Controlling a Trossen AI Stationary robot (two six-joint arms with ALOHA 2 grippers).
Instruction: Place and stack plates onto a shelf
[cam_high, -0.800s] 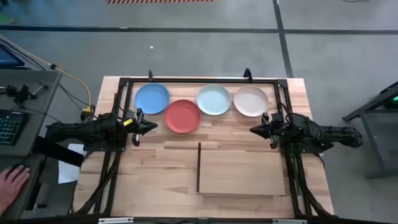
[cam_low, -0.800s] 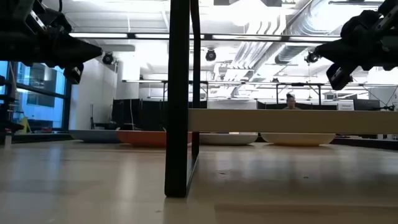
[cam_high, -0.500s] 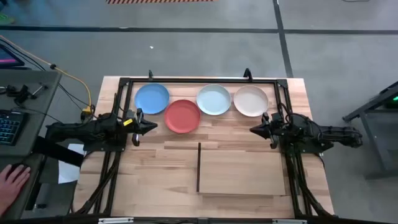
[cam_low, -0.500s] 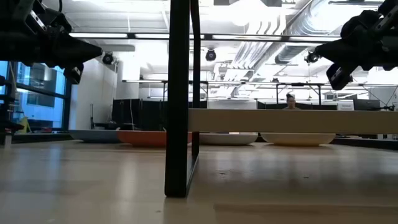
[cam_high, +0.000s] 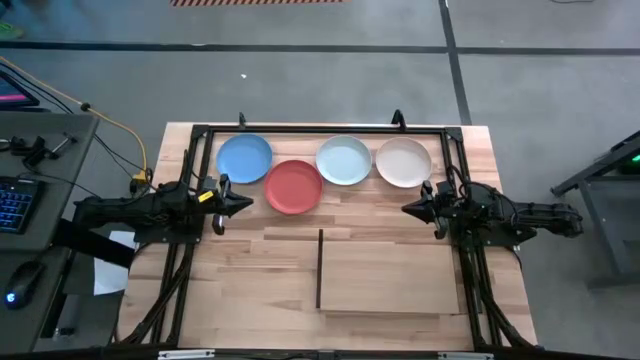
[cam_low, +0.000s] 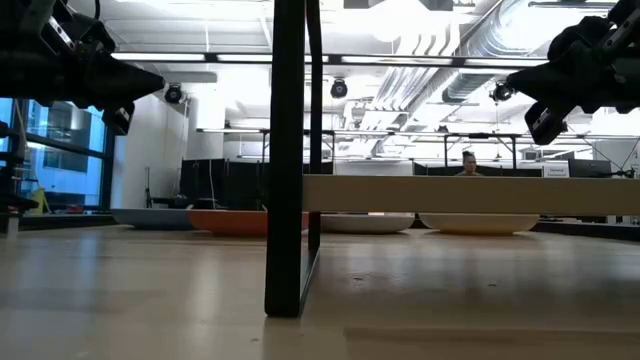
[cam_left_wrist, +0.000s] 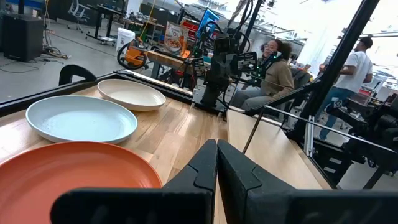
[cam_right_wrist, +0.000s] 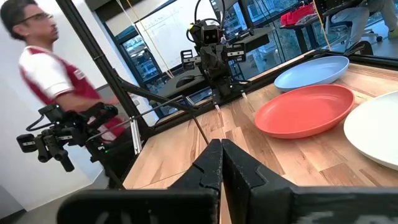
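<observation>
Four plates lie bottom-down along the table's far side: blue (cam_high: 244, 157), red (cam_high: 294, 186), pale blue-grey (cam_high: 344, 160), cream-white (cam_high: 403, 161). The shelf (cam_high: 385, 272), a light-wood panel with a black upright strip (cam_high: 319, 268) on its left edge, stands near the table's near edge. My left gripper (cam_high: 247, 203) hovers shut above the table left of the red plate (cam_left_wrist: 68, 171). My right gripper (cam_high: 405, 209) hovers shut near the cream-white plate's near side; its wrist view shows the red plate (cam_right_wrist: 305, 111) and blue plate (cam_right_wrist: 313, 71).
A black frame (cam_high: 320, 129) runs along the table's far edge and down both sides. A desk with a keyboard (cam_high: 12, 204) stands off the left edge. People sit and stand in the room beyond (cam_left_wrist: 273, 65). Bare wood shows between the plates and the shelf (cam_high: 370, 215).
Both arms have kept still and the plates have not moved. A hand at the desk off the table's left has withdrawn from view.
</observation>
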